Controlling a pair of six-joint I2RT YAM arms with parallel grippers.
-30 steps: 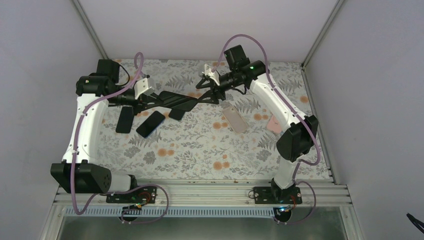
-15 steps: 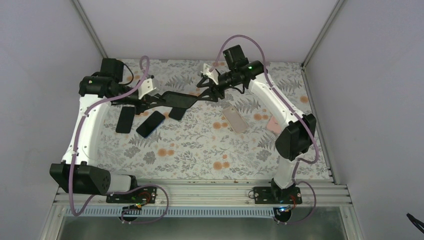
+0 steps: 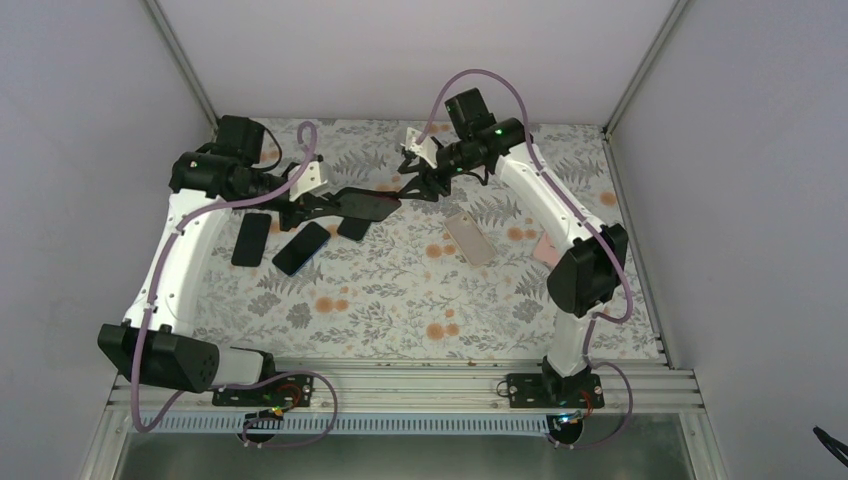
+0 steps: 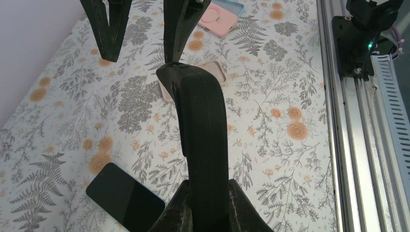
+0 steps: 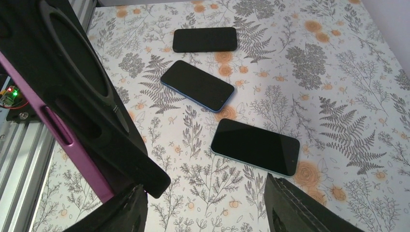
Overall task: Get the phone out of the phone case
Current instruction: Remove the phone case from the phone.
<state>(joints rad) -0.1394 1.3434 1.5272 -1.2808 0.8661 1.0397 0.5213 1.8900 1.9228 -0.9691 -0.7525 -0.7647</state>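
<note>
Now, step in hand: prying the phone free, case held in the air between both arms; not yet out, by the look of it.
Phone case [image 4: 203, 121]: black, lifted off the counter [image 3: 400, 300], bowed along its length; spans the gap between the two end effectors, above the back left of the floral cover.
Phone: judged to sit inside the case; shows, if at all, only as a purple edge [image 5: 80, 162] along the case's side.
Left end effector [image 4: 208, 193]: clamps tight on the near end of the case, pressed to both its faces.
Right end effector [image 5: 208, 212]: stands open, grips nothing; touches the far tip of the case with one finger, the other held clear.
Next move: calls for hooking a finger on the case lip or closing on the far end, then peeling against a firm left hold; risks a slip or a drop with too much bend.
Edges: back wall close behind both wrists; side wall near the left elbow.
Open room: crowded right below by three loose phones [image 5: 197, 85]; beige case [image 3: 470, 238] and pink case [image 3: 548, 250] off to the right; freest over the bare cover toward the front rail [image 3: 400, 385].
</note>
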